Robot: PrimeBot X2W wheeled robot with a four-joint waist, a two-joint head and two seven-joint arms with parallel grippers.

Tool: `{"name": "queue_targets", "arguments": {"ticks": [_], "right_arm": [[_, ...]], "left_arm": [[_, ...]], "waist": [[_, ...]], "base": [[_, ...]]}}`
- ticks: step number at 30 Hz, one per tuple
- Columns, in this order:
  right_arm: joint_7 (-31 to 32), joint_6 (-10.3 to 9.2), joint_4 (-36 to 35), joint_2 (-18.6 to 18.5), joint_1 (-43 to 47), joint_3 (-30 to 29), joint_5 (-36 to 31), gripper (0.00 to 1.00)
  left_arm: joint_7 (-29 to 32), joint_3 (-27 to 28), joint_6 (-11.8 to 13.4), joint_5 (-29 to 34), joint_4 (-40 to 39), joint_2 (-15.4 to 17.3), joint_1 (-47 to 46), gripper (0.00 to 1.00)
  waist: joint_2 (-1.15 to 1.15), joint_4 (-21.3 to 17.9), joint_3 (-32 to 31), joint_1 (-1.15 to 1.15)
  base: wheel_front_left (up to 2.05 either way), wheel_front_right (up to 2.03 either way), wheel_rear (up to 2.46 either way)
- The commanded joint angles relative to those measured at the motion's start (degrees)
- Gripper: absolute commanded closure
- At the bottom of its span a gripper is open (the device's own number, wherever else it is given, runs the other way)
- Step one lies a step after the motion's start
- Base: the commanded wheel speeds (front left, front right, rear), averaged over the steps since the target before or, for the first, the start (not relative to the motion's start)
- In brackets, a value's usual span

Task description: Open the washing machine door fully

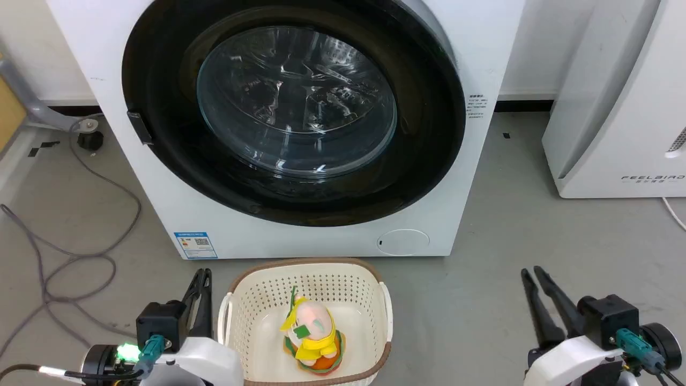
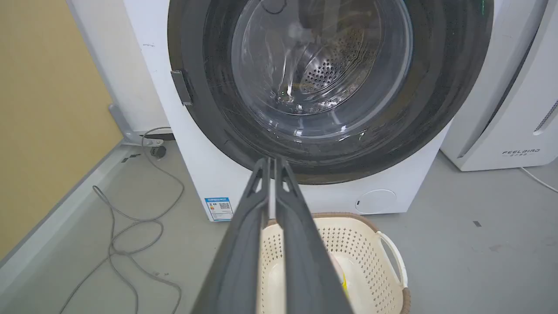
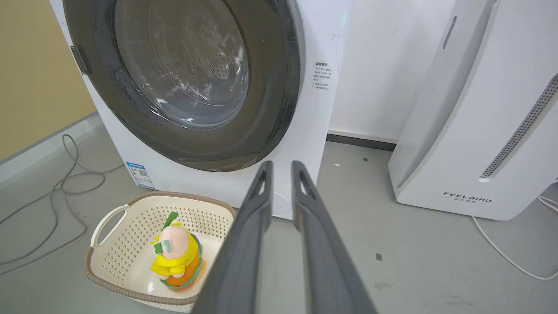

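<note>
The washing machine door (image 1: 295, 102) is a big round glossy black ring around a bulging clear glass bowl. It lies flat against the white machine front, with a small dark handle tab (image 1: 140, 127) on its left edge. The door (image 2: 322, 74) faces the left wrist view, and in the right wrist view the door (image 3: 183, 74) lies to the upper left. My left gripper (image 1: 202, 274) rests low at the lower left, shut and empty, well short of the door. My right gripper (image 1: 530, 271) rests at the lower right, fingers nearly together, holding nothing.
A cream perforated basket (image 1: 370, 279) with a yellow plush toy (image 1: 313, 335) stands on the floor just before the machine, between my grippers. Grey cables (image 1: 80, 257) loop on the floor to the left. A white appliance (image 1: 616, 107) stands to the right.
</note>
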Motion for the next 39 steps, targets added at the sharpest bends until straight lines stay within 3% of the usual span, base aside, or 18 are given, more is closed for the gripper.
{"name": "queue_targets", "arguments": {"ticks": [1, 8, 9, 10, 25, 39], "right_arm": [[-0.3, 0.0, 0.2, 0.0, 0.1, 0.0, 0.3, 0.0], [-1.1, 0.0, 0.8, 0.0, 0.3, -0.2, 1.0, 0.0], [-1.2, 0.0, 0.9, 0.0, 0.4, -0.2, 1.1, 0.82], [-1.3, 0.0, 1.0, 0.0, 0.4, -0.2, 1.2, 1.0], [-3.0, 0.01, 1.9, 0.0, 0.5, -0.3, 6.2, 1.0], [-4.4, 0.01, 1.9, 0.0, -2.1, -0.9, 33.5, 1.0]], "left_arm": [[-0.3, -0.2, 0.0, -0.1, 0.3, 0.0, 0.0, 0.0], [-1.2, -0.9, -0.1, -0.5, 1.0, 0.0, -0.3, 0.0], [-1.3, -0.9, -0.1, -0.6, 1.1, 0.0, -0.3, 0.0], [-1.4, -1.0, -0.1, -0.7, 1.2, 0.0, -0.4, 0.0], [-3.1, -2.1, -0.2, -1.7, 2.1, 0.0, -0.6, 0.0], [-4.7, -2.6, -0.5, -2.5, 2.9, 0.0, -1.2, 0.0]], "waist": [[0.0, 0.0, 0.0, 0.0], [0.0, -0.1, 0.0, 0.0], [0.0, -0.1, 0.0, 0.0], [0.0, -0.1, 0.0, 0.0], [0.0, 0.0, 0.0, 0.0], [0.0, -0.4, 0.7, 0.0]], "base": [[0.0, 0.0, 0.0], [0.0, 0.0, 0.0], [0.0, 0.0, 0.0], [0.0, 0.0, 0.0], [0.0, 0.0, 0.0], [0.0, 0.0, 0.0]]}}
